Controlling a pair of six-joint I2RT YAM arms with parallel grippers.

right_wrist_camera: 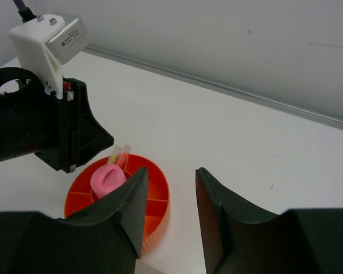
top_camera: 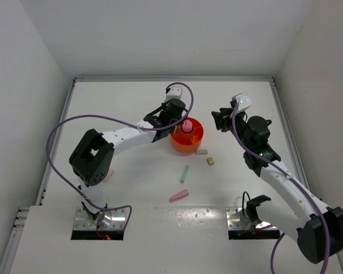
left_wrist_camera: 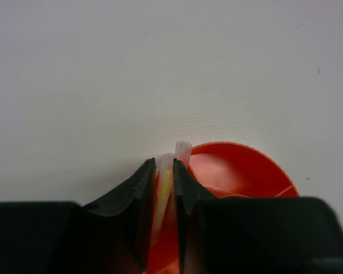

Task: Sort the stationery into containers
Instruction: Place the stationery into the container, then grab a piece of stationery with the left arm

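The left claw [left_wrist_camera: 164, 171] is clenched on a cream-yellow stick [left_wrist_camera: 163, 191], holding it on end over the left rim of the orange tub [top_camera: 183, 146] at the centre of the top view. The right claw [right_wrist_camera: 171, 188] is released, its jaws wide apart, hovering to the right of the tub. The tub is round and glossy, with divided compartments and a central well where the pink-capped tube [right_wrist_camera: 107, 180] stands upright. It looks like light plastic that would skid if nudged. A second clear-tipped stick [left_wrist_camera: 183, 149] stands just beside the held one; whether the jaws pinch it too I cannot tell. Below the tub on the white table [top_camera: 240, 188], a green stick [top_camera: 184, 173] and a pink stick [top_camera: 178, 196] lie flat and well apart. They are probably thin, stiff, light and smooth, so likely to roll, and best pinched across the middle. Two beige blocks [top_camera: 201, 152] near the tub's lower right are tiny and probably rubbery, needing a low pinch close to the table.
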